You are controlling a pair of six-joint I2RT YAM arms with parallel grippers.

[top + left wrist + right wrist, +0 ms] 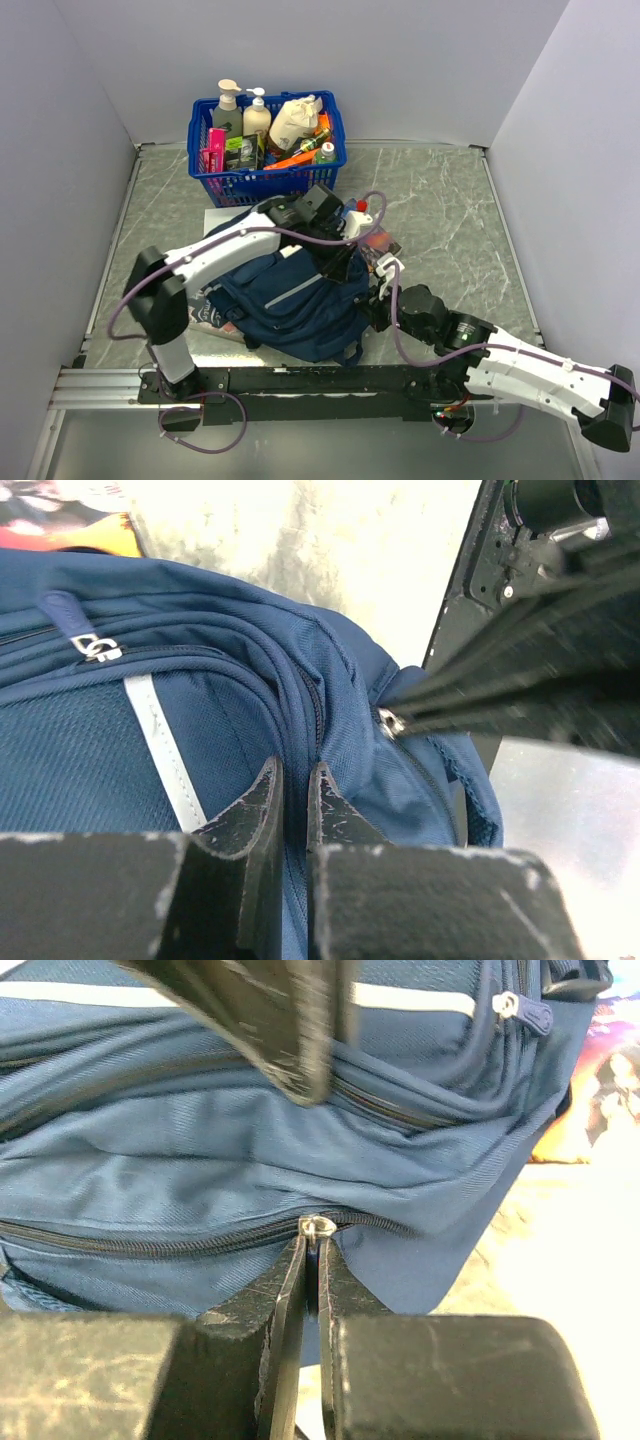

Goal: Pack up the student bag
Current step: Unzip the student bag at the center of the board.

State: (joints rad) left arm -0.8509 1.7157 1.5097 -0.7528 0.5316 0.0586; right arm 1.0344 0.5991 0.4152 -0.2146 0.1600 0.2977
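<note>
Student bag [285, 300] front and centre in the top view: it lies slumped on the marble-patterned table [450, 220], near the front edge, just ahead of the arm bases. A colourful book [205, 312] pokes out from under its left side. Behind it, by the back wall, sits a blue basket [240, 185] crammed with bottles [257, 115]. The left gripper [340, 268] reaches over the bag to its right side, and the right gripper [378, 292] meets it there, the two close together at the bag's edge.

Over to the left wrist: the left gripper [295, 785] is all but closed, its fingers [250, 810] pinching a ridge of navy fabric along a zip line, just right of the pale stripe [165, 755]. The right gripper comes in blurred from the right, its tip at the zip pull [390, 723].

Right wrist now: the right gripper [312, 1255] is clamped tight, fingers [285, 1300] pressed together on the small metal zip pull [318, 1227] of a long zip running across the student bag [200, 1150]. The left gripper [270, 1030] hangs in from above, dark and out of focus, pressed on the cloth below the pale stripe [420, 1000].
</note>
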